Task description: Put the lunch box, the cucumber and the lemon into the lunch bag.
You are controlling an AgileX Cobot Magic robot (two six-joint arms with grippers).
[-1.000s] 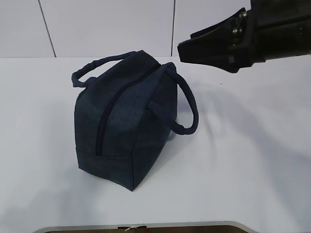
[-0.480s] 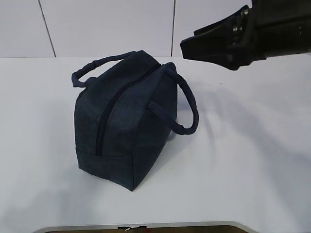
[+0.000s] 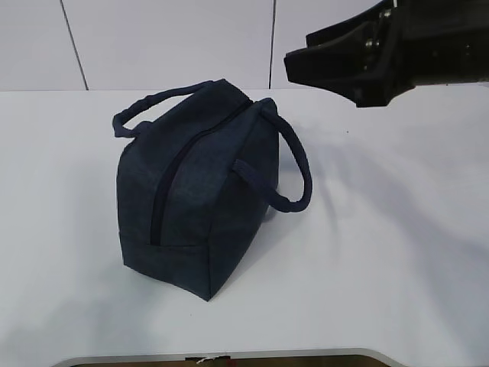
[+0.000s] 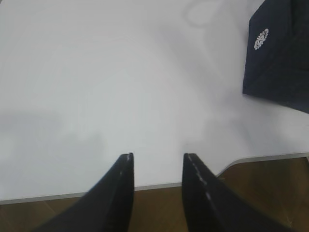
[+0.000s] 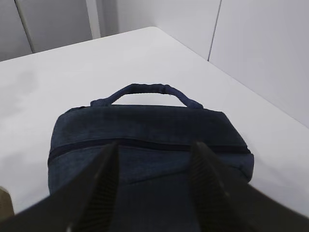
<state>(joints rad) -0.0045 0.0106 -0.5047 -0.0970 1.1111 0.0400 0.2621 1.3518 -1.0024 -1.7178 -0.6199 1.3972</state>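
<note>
Navy fabric lunch bag (image 3: 200,183): centre of table (image 3: 397,229), zip looks fully closed, handles out at 11 and 3 o'clock. Lunch box, cucumber, lemon: none in any view, presumably inside.

R gripper (image 3: 294,67): at 1 o'clock of bag, raised; vs a sec ago it has lifted slightly & pulled back. Jaws apart abt halfway, holding nothing.

L gripper (image 4: 157,164): over near table edge, bag at its 2 o'clock; jaws partly apart, empty.

Judgement: packing appears done, arm retreating.
</note>
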